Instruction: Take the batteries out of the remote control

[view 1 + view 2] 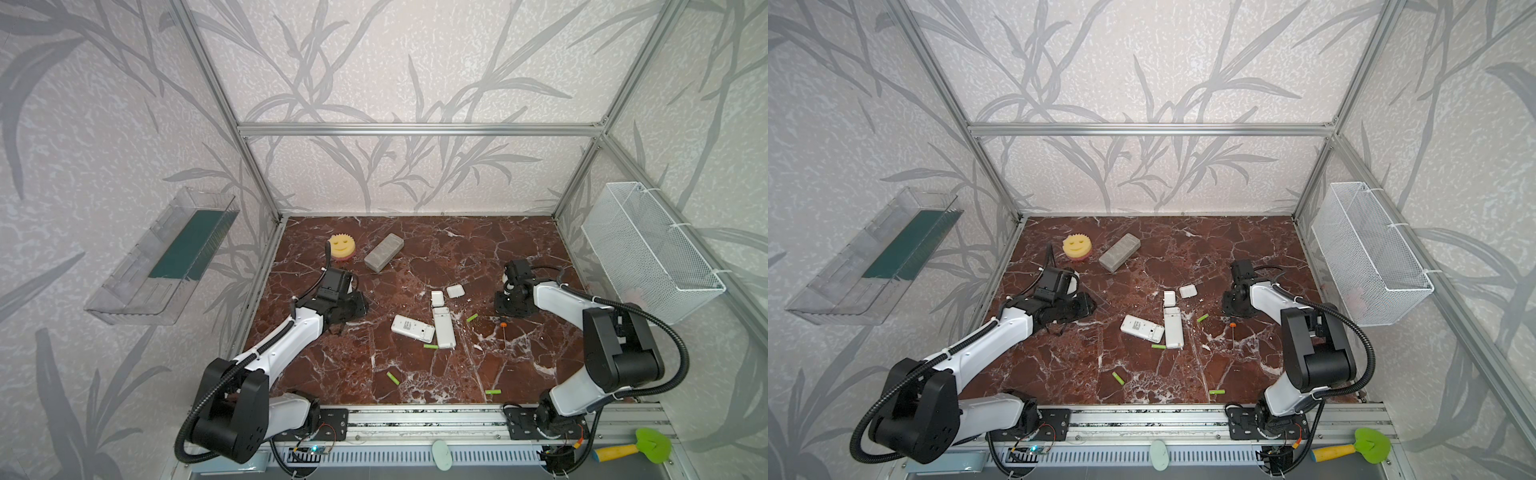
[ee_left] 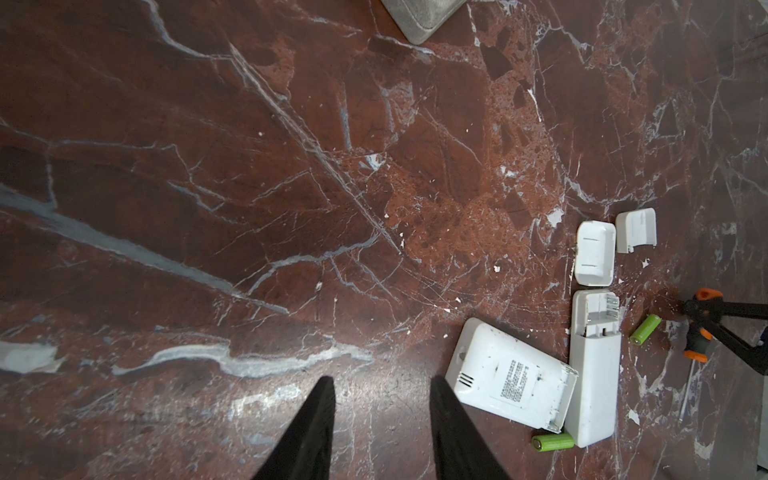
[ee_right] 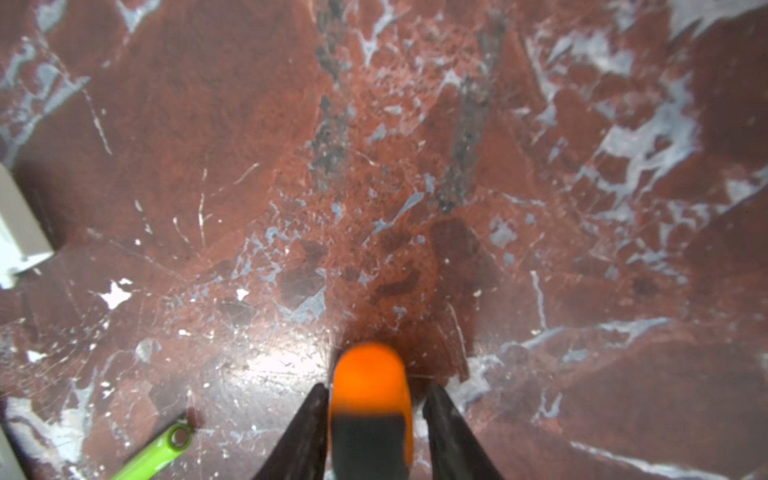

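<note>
Lime-green batteries (image 1: 472, 318), four in all, are seen lying loose on the red marble worktop (image 1: 519, 249) in both top views. One is just beside the narrow remote (image 1: 444, 330), a second battery (image 1: 430, 345) lies at that remote's near end, and a third battery (image 1: 392, 377) and a fourth battery (image 1: 493, 391) lie well apart from it toward the front rail. The narrow remote and the wider remote (image 1: 412, 328) lie back-up and touching, with their two covers (image 2: 595, 253) set beside them. The narrow remote's compartment is shown bare in the left wrist view. The unloading is therefore judged to be done, or nearly so. The step in hand is taken to be the laying down of the screwdriver (image 3: 370, 370). Its orange-and-black handle sits between the fingers of the right end effector (image 3: 376, 390), whose jaws are parted a little, with a thin gap on each side, so nothing is clamped. The left end effector (image 2: 381, 384) hangs over bare marble, moderately open and empty. For the next move, a straight lift of the right arm is called for, so that the handle is not dragged and the nearest battery is not set rolling.
</note>
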You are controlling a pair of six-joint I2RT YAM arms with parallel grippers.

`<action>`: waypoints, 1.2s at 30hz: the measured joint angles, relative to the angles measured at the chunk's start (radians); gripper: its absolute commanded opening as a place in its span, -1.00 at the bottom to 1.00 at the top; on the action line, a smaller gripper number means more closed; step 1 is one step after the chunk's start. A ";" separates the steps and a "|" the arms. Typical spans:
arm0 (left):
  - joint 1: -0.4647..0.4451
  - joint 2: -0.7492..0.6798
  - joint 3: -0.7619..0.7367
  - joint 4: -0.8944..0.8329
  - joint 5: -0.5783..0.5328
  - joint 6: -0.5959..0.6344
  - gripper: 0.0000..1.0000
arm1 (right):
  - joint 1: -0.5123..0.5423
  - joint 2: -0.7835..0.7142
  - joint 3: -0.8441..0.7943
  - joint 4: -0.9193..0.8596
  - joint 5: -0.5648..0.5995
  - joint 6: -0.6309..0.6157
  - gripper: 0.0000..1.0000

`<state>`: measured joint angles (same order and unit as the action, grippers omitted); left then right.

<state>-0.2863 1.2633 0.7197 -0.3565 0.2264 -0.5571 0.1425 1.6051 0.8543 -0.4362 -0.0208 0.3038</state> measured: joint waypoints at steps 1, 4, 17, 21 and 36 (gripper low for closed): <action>0.002 -0.002 0.000 -0.004 -0.001 0.002 -0.18 | 0.000 0.000 0.000 -0.003 0.000 0.000 -0.14; 0.010 -0.010 0.000 -0.014 -0.002 0.008 -0.18 | 0.000 0.005 0.000 -0.009 0.000 0.000 -0.12; 0.079 -0.018 0.063 -0.061 -0.042 0.081 -0.10 | -0.001 -0.064 0.040 -0.064 -0.013 -0.010 -0.08; 0.117 -0.014 0.097 -0.066 -0.068 0.114 0.03 | -0.001 -0.153 0.085 -0.068 -0.023 -0.021 -0.06; 0.217 0.016 0.173 0.095 -0.230 0.340 0.87 | -0.001 -0.602 -0.216 0.296 0.158 -0.114 0.64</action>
<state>-0.0689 1.2789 0.8928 -0.2615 -0.0040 -0.2173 0.1417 1.0031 0.6388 -0.1402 0.1375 0.1902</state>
